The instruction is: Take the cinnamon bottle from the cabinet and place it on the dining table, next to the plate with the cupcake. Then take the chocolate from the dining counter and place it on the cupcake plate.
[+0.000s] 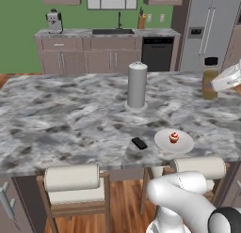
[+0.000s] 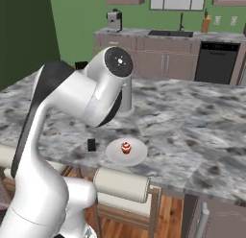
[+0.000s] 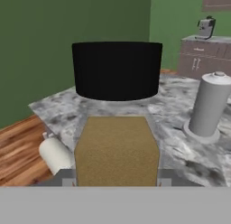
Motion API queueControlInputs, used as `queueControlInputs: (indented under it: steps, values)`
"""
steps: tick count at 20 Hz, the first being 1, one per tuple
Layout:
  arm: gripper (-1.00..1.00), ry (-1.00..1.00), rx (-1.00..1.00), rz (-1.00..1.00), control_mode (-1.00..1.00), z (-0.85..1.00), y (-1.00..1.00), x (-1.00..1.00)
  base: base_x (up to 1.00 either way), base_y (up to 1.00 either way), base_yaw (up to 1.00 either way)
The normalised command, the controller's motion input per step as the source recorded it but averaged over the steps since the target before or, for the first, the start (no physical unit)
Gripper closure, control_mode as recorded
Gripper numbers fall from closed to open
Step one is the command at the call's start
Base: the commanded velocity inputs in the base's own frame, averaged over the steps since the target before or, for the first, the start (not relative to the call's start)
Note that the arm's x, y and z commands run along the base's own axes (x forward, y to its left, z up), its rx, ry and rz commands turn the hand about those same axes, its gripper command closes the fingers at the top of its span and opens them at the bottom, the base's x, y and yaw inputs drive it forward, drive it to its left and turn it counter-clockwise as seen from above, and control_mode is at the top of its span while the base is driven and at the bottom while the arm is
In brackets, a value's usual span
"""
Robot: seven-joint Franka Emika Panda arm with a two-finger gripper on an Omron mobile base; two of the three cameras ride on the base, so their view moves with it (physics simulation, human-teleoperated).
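Bottle: the cinnamon bottle (image 3: pixel 117 128) sits in the middle of the hand view, black cap above amber body; in the left base view it hangs at the right edge, above the far side of the marble.
Claw: the gripper (image 1: pixel 225 81) is clamped on the bottle's body, below the cap, its jaws narrow around the glass.
Handling: looks small, light and stiff; the smooth sides may slip, so the body just under the cap seems the safest hold. It could tip if set down off level.
Contents: brown powder fills the bottle close to the shoulder.
Plate: the white plate (image 1: pixel 174 141) lies at lower right of the left base view, near the front edge of the dining table (image 1: pixel 56 119), carrying 1 cupcake (image 1: pixel 173 137).
Chocolate: 1 dark chocolate (image 1: pixel 139 143) lies flat just left of the plate, not on it.
Towel roll: a tall grey paper-towel roll (image 1: pixel 137 85) stands upright mid-table, well behind the plate.
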Motion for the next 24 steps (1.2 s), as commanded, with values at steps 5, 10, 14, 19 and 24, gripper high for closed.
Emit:
queueControlInputs:
  steps: [5,10,14,19,24]
  values:
    - [1.00,0.00,0.00,0.27,-1.00,-0.20,-0.42,0.00,0.00,0.00,0.00]
    - [1.00,-0.02,0.16,0.26,-1.00,-0.32,-0.61,-0.04,0.00,0.00,0.00]
    - [1.00,-0.12,0.16,0.15,-1.00,-0.44,-0.39,-0.01,0.00,0.00,0.00]
    - [1.00,-0.10,0.05,0.02,-1.00,-0.44,-0.26,0.06,0.00,0.00,0.00]
    - [1.00,0.00,-0.05,0.00,-1.00,-0.44,-0.04,0.27,0.00,0.00,0.00]
